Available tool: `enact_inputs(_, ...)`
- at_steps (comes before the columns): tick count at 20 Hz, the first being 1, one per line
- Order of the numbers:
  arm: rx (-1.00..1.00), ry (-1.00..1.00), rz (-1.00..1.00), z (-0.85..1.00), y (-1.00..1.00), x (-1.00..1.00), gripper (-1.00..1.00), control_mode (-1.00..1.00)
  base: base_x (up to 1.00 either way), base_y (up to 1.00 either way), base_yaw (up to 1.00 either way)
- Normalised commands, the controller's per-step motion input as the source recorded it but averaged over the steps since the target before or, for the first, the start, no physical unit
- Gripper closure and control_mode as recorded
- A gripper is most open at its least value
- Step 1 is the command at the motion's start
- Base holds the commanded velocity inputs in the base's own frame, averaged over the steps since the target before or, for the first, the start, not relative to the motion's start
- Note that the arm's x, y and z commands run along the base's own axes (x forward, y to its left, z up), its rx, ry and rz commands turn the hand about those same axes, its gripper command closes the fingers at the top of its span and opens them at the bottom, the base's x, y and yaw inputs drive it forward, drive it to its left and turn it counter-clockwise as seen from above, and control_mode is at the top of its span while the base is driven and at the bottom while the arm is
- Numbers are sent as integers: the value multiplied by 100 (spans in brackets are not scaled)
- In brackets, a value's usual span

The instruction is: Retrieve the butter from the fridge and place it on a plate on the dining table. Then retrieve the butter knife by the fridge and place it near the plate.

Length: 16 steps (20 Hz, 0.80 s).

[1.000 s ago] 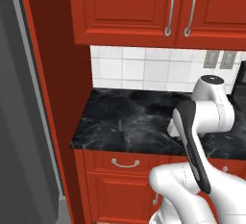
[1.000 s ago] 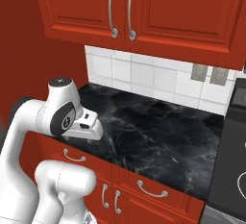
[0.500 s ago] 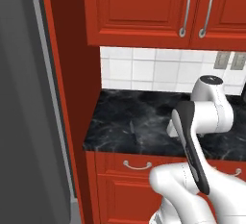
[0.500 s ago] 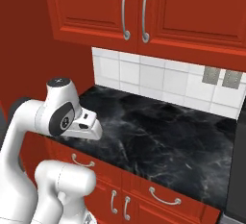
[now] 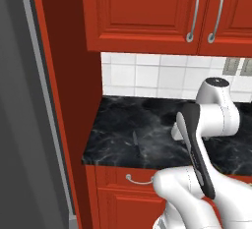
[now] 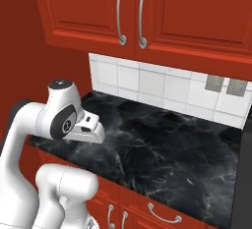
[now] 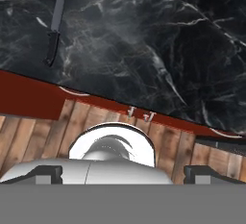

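The butter knife [image 7: 54,28] lies flat on the black marble wall counter [image 7: 144,50], a slim dark-grey blade near the counter's left end. It appears as a thin dark sliver [image 5: 136,142] in the left base view. The grey fridge [image 5: 22,125] stands at the far left, beyond a red side panel. My gripper [image 7: 122,174] is open, its dark fingertips [image 7: 45,172] wide apart with nothing between them, held back from the counter's front edge over the wooden floor. The butter, the plate and the dining table are out of view.
Red upper cabinets with long metal handles [image 5: 192,12] hang over the counter. A white tile backsplash [image 6: 147,83] with a wall outlet [image 6: 215,82] runs behind it. Red drawers with curved handles [image 5: 139,180] sit under the counter edge.
The whole picture has slid to the right, so the base has driven left along the counter toward the fridge. The arm keeps its pose and the gripper stays open.
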Motion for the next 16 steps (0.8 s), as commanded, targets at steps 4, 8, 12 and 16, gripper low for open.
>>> enact_inputs(4, 0, 0, 0, 0, 0, 0, -100, 100, 43, 17, 0)
enact_inputs(8, 0, 0, 0, 0, 0, 0, -100, 100, 27, 22, 0)
enact_inputs(12, 0, 0, 0, 0, 2, 0, -100, -100, 0, 0, 0)
enact_inputs(16, 0, 0, -2, -13, 34, 23, -100, -100, 0, 0, 0)
